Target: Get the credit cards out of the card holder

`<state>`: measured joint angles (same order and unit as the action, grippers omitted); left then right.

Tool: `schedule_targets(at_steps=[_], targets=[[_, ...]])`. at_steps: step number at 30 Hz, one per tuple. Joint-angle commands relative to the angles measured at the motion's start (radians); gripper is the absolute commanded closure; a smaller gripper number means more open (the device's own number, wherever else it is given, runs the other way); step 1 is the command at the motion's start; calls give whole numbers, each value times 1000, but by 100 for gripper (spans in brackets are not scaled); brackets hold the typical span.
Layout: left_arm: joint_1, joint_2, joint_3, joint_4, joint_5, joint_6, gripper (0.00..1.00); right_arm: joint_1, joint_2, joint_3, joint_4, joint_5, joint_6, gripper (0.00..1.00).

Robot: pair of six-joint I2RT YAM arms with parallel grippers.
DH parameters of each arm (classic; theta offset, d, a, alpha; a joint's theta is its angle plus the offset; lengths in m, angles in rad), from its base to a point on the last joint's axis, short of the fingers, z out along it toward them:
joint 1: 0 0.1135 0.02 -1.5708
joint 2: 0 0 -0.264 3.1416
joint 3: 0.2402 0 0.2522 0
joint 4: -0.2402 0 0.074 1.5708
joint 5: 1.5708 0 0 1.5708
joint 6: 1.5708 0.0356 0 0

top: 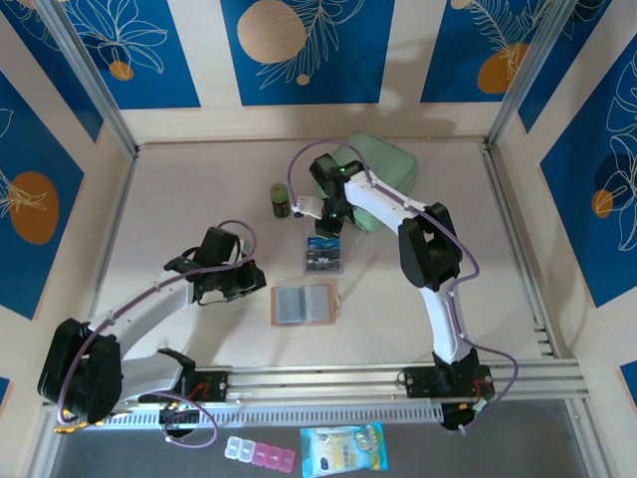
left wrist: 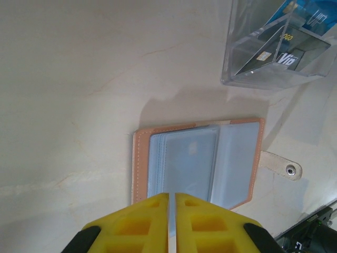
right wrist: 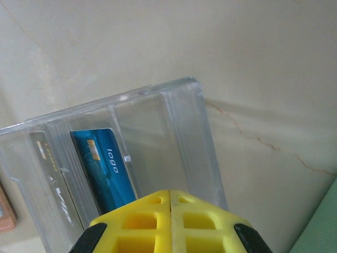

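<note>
Currently open and flat on the pale desk (top: 199,179), near the front rail: card holder (top: 302,304), grey see-through pockets facing up, snap tab sticking out from one side. Just beyond it, a clear plastic box (top: 324,255), with the credit cards (right wrist: 102,168) standing in its slots, a blue one beside a dark one. Directly over that box, right gripper (right wrist: 169,192), yellow fingers pressed together, nothing between them. Just left of the card holder, left gripper (left wrist: 169,196), likewise closed and empty, tips by the holder's back-left corner. Farther back, a mint-green zip case (top: 393,159) and a small green can (top: 282,199).
</note>
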<state>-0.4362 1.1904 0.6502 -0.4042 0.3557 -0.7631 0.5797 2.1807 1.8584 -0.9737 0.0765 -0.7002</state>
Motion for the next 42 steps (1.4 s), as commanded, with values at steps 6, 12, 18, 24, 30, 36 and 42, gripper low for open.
schedule_targets(at_steps=[6, 12, 18, 24, 30, 36, 42], targets=[[7, 5, -35, 64, 58, -33, 89, 18, -132, -40, 67, 51, 157, 100], [1, 17, -53, 105, 71, -48, 89, 60, -232, -139, 104, 9, 380, 98], [-17, 20, -85, 152, 82, -67, 89, 120, -349, -294, 190, -78, 713, 96], [-40, 9, -119, 168, 68, -65, 89, 174, -480, -526, 381, -161, 1105, 97], [-62, -13, -177, 196, 56, -75, 92, 261, -553, -713, 581, -215, 1370, 97], [-101, -12, -201, 221, 47, -88, 94, 287, -517, -736, 549, -243, 1485, 97], [-135, 21, -204, 246, 38, -93, 97, 299, -500, -771, 570, -236, 1511, 86]])
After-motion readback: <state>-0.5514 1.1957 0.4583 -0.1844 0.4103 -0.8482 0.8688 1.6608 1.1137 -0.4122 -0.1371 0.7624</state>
